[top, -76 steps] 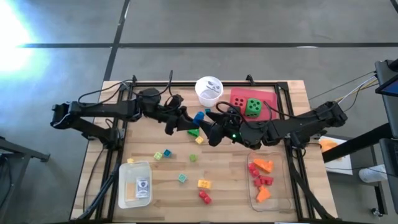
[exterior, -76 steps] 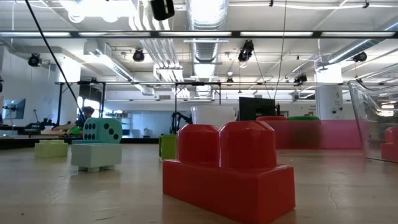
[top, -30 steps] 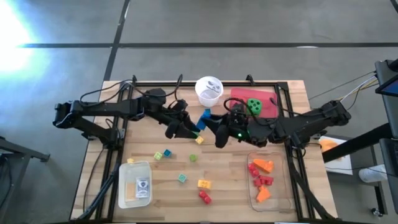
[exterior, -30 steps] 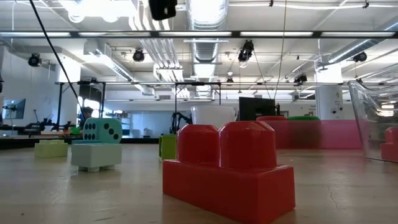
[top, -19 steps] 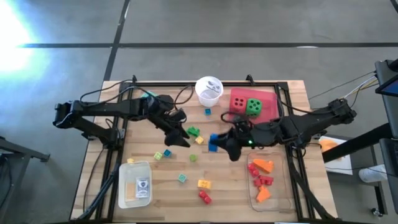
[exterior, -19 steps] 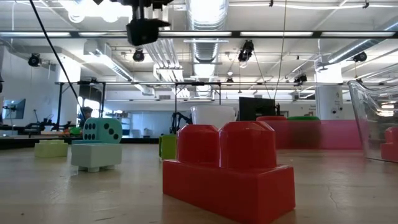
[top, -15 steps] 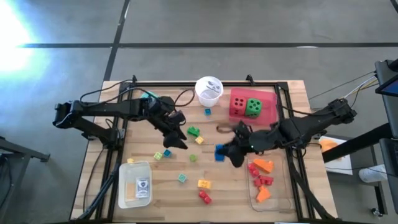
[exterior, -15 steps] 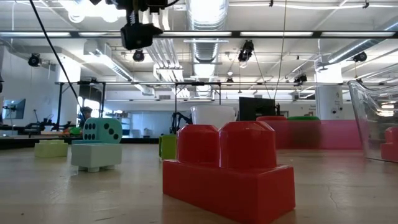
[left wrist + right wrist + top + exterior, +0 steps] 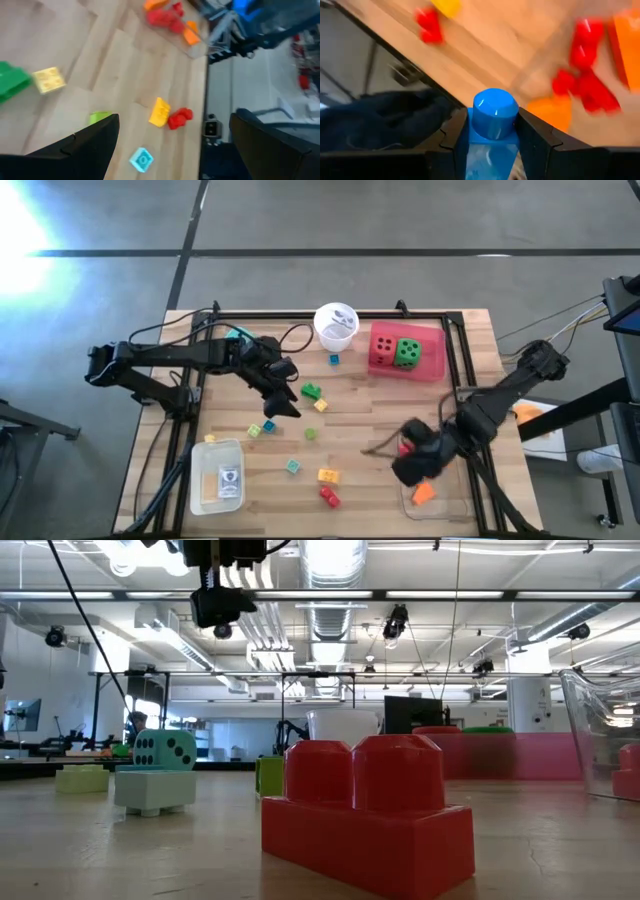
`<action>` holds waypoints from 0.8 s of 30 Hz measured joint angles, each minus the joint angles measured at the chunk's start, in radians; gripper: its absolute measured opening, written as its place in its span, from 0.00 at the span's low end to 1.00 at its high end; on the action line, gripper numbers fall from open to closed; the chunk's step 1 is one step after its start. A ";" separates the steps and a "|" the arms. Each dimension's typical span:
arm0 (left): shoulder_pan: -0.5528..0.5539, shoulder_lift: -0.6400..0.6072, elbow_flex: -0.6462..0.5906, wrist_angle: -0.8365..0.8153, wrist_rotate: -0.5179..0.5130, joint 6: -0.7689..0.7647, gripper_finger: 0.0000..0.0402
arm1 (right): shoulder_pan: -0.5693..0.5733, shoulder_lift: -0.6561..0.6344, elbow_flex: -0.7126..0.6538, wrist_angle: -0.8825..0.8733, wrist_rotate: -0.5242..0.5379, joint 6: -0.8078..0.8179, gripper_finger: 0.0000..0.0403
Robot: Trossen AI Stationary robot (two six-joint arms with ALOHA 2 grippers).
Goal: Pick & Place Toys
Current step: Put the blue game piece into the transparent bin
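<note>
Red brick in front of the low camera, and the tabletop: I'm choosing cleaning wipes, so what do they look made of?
The red brick looks like moulded plastic, smooth with a soft sheen and rounded studs. The tabletop looks like wood, probably sealed: pale joined planks with visible grain and a slight gloss.

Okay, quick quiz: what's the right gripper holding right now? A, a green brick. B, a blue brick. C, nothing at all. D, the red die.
B: in the right wrist view, the blue brick sits clamped between the right gripper's two dark fingers, above the clear tray of red and orange bricks.
</note>
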 joint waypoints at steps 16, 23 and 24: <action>0.000 0.000 0.000 -0.022 -0.122 -0.004 0.94 | 0.167 0.180 -0.089 -0.011 -0.122 -0.301 0.30; 0.000 0.000 0.000 -0.020 -0.242 -0.036 0.94 | 0.177 0.256 -0.145 0.017 -0.145 -0.705 0.30; 0.000 0.000 0.000 -0.020 -0.256 -0.039 0.94 | 0.183 0.263 -0.151 0.031 -0.145 -0.760 0.30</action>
